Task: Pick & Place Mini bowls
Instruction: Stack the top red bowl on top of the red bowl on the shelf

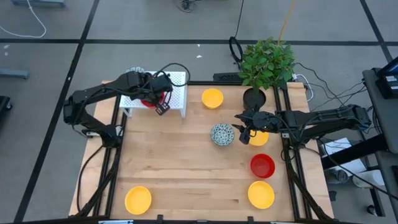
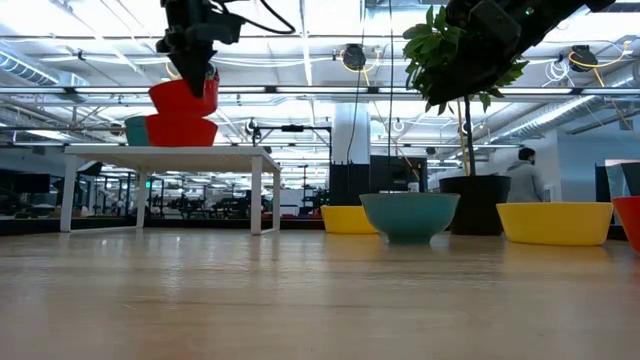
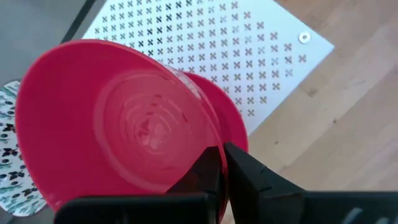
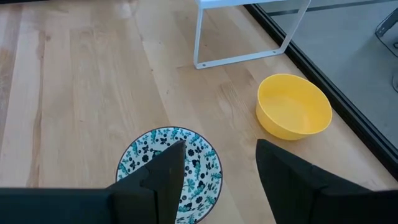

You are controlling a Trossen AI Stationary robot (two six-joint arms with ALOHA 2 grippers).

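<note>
At the upper left of the high view, the left pincer is clamping a glossy red round mini bowl tilted over the white perforated rack, while the right pincer is hanging with fingers apart beside the blue-speckled white bowl at bench centre.

Open lane: bare table centre, front.
Obstacles: rack back left; plant back right; speckled bowl mid-table.

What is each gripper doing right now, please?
Left gripper: shut on the rim of a glossy red mini bowl, above the white perforated rack.
Right gripper: open, empty, above the blue-patterned white mini bowl.
</note>
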